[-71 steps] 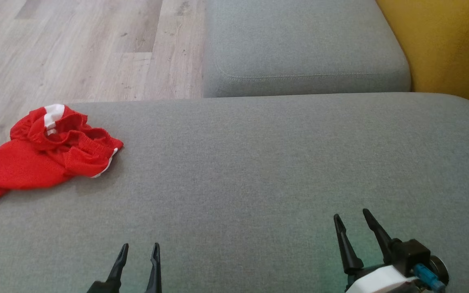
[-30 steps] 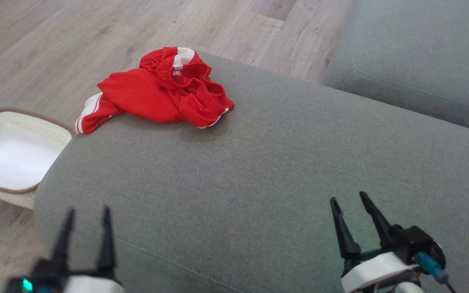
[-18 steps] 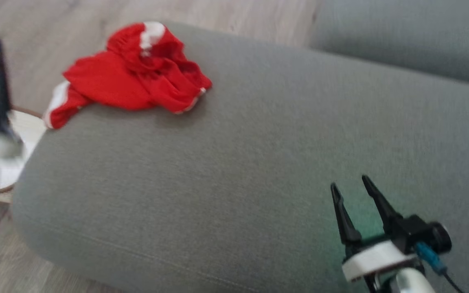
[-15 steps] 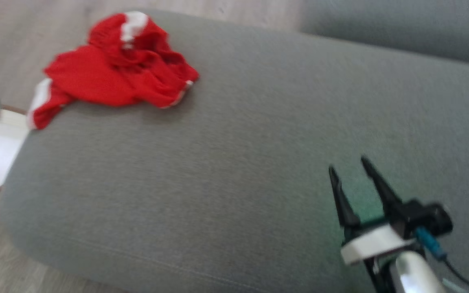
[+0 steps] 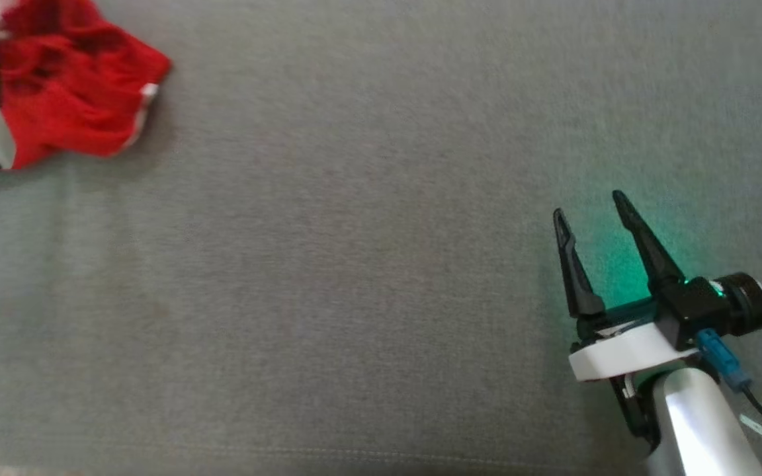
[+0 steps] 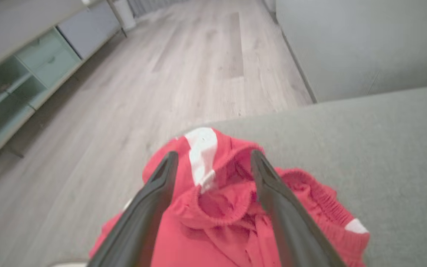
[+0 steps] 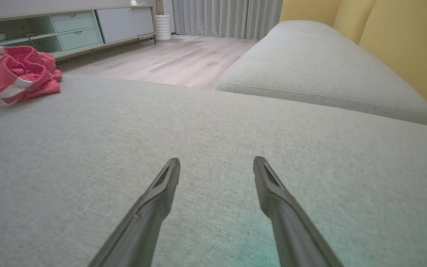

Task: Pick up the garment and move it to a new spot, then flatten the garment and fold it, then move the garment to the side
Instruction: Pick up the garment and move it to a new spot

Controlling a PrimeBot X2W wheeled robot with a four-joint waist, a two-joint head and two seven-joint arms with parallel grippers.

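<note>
Garment, count: one, red point(image 5: 70, 86), bunched and crumpled, not flattened, not folded.
Garment, place: far left of the near grey seat cushion point(image 5: 368, 277), close to that cushion's far edge, with wooden floor point(image 6: 184, 70) beyond it.
Garment, markings: in the left wrist view point(image 6: 217, 207), two white patches, a wide band at the far end of the bunch and a small one at the right hem.
Grippers, count: two, each with two long dark fingers.
Left gripper point(image 6: 214, 154): fingers spread apart, nothing pinched between them. They straddle the far end of the bunch, the white band lying between the tips. Whether the tips touch the cloth I cannot tell.
Right gripper point(image 5: 588, 205): fingers parted and empty, over bare cushion at the near right, well apart from the garment. A green glow lies on the fabric beside it.
Right gripper, own view point(image 7: 216, 160): tips low over the cushion, garment point(image 7: 13, 74) at the far left.
Right wrist fittings: one black camera barrel point(image 5: 745, 304), one blue plug point(image 5: 718, 354).
Grey seat cushions, count: two; the second point(image 7: 310, 63) lies far right, beyond the near one.
Yellow backrest point(image 7: 406, 40): on the right, behind the far cushion.
Cabinet point(image 7: 76, 29): one long low unit across the floor, two pale green drawers stacked.
Curtain point(image 7: 228, 16): one, grey, at the far wall.
</note>
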